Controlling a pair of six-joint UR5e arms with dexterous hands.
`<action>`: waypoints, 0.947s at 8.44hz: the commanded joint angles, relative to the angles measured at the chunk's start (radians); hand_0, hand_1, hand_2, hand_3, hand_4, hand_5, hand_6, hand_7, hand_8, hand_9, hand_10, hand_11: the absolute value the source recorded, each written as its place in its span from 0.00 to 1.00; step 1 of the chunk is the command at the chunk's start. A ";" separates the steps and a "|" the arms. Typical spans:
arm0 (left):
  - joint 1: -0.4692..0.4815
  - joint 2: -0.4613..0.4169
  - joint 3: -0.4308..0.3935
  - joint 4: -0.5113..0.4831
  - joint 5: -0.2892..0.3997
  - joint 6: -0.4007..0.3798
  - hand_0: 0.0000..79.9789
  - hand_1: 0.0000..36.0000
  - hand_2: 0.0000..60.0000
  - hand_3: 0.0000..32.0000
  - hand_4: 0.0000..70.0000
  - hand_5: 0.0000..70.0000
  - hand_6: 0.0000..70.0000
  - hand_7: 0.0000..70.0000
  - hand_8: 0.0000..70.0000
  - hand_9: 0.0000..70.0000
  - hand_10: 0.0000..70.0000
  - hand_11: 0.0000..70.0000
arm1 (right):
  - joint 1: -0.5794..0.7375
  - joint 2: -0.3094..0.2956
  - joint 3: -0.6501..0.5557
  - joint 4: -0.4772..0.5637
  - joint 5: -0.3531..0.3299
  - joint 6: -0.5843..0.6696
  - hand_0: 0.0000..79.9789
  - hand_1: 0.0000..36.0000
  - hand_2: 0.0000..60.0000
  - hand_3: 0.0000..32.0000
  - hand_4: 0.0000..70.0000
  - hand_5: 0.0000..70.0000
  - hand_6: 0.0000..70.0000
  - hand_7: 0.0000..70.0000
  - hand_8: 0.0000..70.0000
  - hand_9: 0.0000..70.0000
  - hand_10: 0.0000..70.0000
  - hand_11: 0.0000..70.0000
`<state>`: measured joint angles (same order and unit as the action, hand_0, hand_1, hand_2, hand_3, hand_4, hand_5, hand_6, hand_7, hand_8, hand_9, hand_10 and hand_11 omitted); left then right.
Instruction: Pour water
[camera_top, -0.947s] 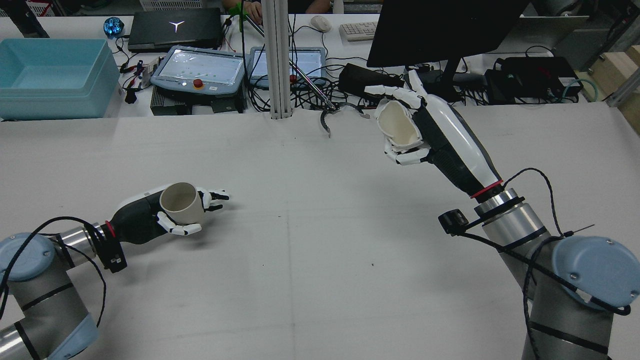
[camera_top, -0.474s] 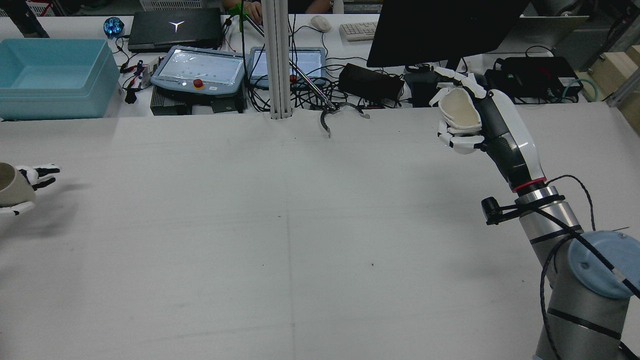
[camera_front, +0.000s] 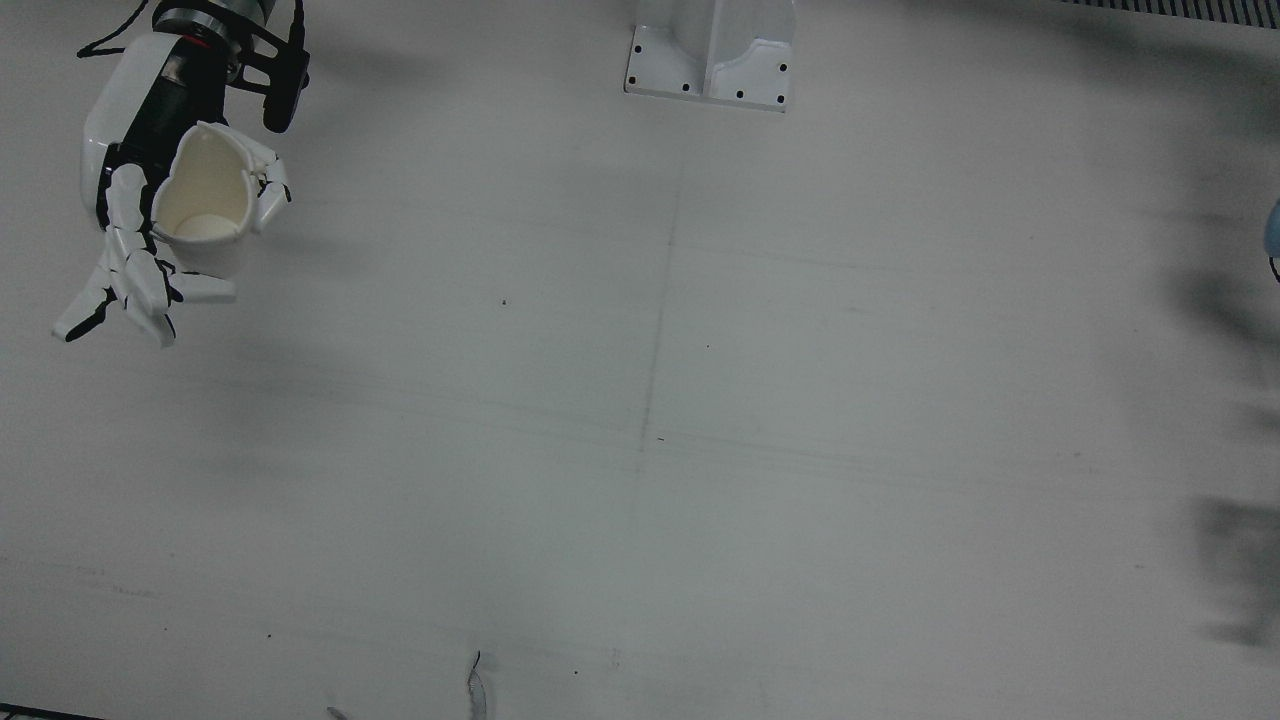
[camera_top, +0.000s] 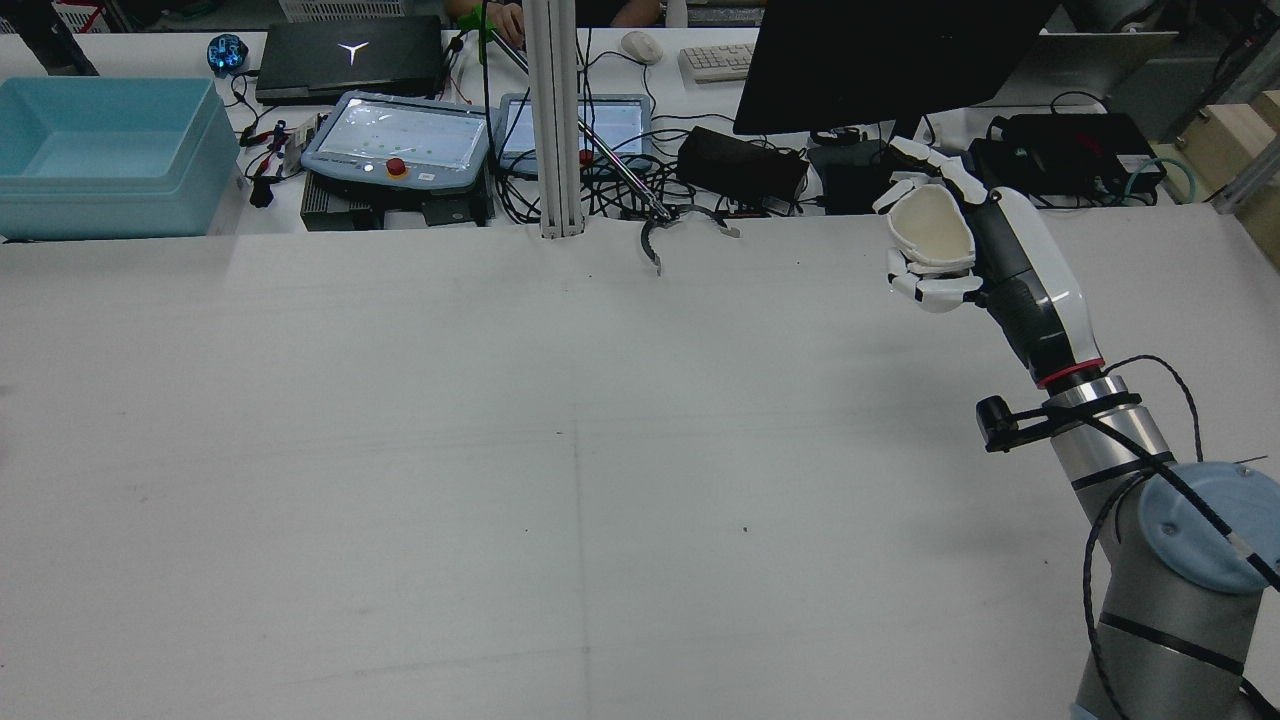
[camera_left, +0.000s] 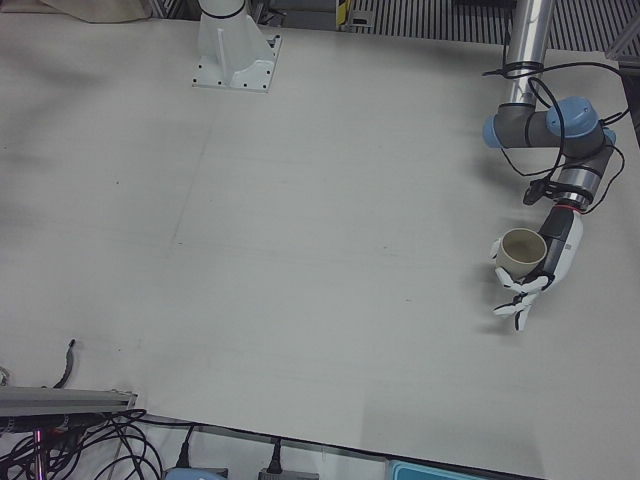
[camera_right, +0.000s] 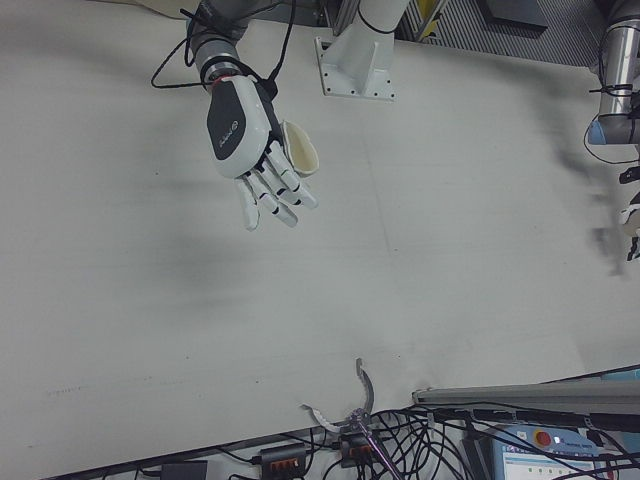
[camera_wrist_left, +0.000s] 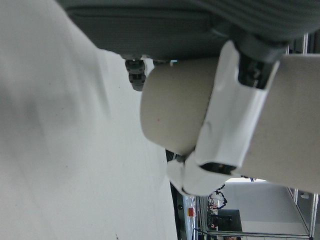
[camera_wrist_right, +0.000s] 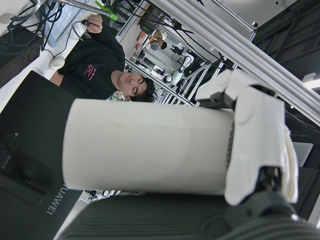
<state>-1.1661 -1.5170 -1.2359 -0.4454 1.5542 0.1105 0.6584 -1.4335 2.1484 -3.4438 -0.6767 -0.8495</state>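
Two paper cups were in play, one per robot hand. The right robot hand (camera_top: 935, 250) was closed around a white cup (camera_top: 932, 228), dented at the rim and held mouth-up above the tabletop (camera_top: 560, 450), close to the black monitor (camera_top: 880, 60). The left robot hand (camera_left: 532, 275) was wrapped around a beige cup (camera_left: 521, 250), upright, far across the tabletop from that monitor.

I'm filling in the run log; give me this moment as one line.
left hand: shut on beige cup, far left | right hand: shut on white cup, far right | cups apart, no pouring
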 joint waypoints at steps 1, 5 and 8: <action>-0.001 -0.009 0.024 -0.058 -0.002 0.006 1.00 0.89 0.00 0.00 0.32 0.02 0.09 0.07 0.00 0.00 0.07 0.16 | 0.000 -0.001 -0.005 0.000 0.000 0.001 0.73 0.89 0.75 0.00 0.13 0.20 0.48 0.56 0.25 0.30 0.00 0.00; -0.001 -0.005 0.045 -0.085 -0.002 0.005 0.57 0.03 0.00 0.00 0.06 0.00 0.00 0.00 0.00 0.00 0.02 0.04 | -0.005 0.002 -0.015 0.000 0.000 0.003 0.73 0.89 0.72 0.00 0.10 0.20 0.46 0.55 0.24 0.29 0.00 0.00; -0.003 0.003 0.052 -0.095 -0.002 0.005 0.59 0.09 0.00 0.02 0.05 0.00 0.00 0.00 0.00 0.00 0.03 0.06 | -0.005 0.004 -0.012 0.000 0.000 0.004 0.73 0.89 0.72 0.00 0.09 0.20 0.46 0.56 0.24 0.28 0.00 0.00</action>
<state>-1.1678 -1.5188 -1.1899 -0.5331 1.5524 0.1151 0.6536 -1.4315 2.1349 -3.4438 -0.6765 -0.8469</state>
